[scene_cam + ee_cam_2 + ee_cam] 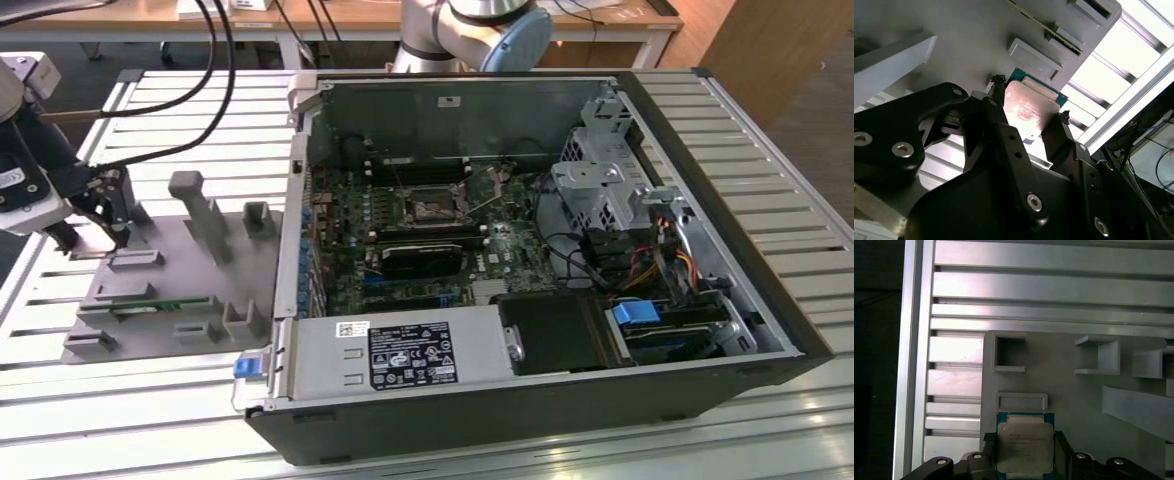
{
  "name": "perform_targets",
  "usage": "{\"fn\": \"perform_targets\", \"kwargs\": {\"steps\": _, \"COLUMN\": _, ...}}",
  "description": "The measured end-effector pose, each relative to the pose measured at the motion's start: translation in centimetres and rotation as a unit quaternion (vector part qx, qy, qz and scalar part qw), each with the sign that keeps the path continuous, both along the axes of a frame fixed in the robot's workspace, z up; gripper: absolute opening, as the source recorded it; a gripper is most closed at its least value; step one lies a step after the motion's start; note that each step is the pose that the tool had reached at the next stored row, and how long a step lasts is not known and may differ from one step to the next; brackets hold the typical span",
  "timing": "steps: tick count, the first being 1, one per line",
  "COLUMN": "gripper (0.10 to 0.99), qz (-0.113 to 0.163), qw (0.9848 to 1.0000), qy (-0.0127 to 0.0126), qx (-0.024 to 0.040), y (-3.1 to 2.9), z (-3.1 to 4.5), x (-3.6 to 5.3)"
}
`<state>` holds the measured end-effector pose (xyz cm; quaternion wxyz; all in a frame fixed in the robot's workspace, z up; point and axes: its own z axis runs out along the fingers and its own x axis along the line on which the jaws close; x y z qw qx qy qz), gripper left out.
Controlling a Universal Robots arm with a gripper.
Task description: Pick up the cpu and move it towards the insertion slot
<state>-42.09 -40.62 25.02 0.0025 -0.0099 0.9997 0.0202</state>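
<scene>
Exterior view: the gripper (94, 232) stands low over the grey tray (174, 295) at that view's left, well apart from the insertion slot (434, 207) inside the open case (304, 180).

Second wrist view: the cpu (1029, 112) lies between the fingertips (1063, 119), which appear to touch its opposite edges. I judge the hand narrow and clamped on it.

First wrist view: the cpu is held clear of the tray's face; a lift is confirmed.

Step in hand: the pick. The carry calls for height over the tray's upright posts (200, 210) and the case's near wall. Open room lies above.
</scene>
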Motion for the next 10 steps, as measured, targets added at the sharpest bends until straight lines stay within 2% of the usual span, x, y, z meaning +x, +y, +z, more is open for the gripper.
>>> {"fn": "perform_targets", "kwargs": {"steps": 10, "gripper": 0.541, "qz": 0.0, "qw": 1.0, "qy": -0.0002, "qx": -0.0001, "y": 0.0, "z": 1.48, "x": 0.0}}
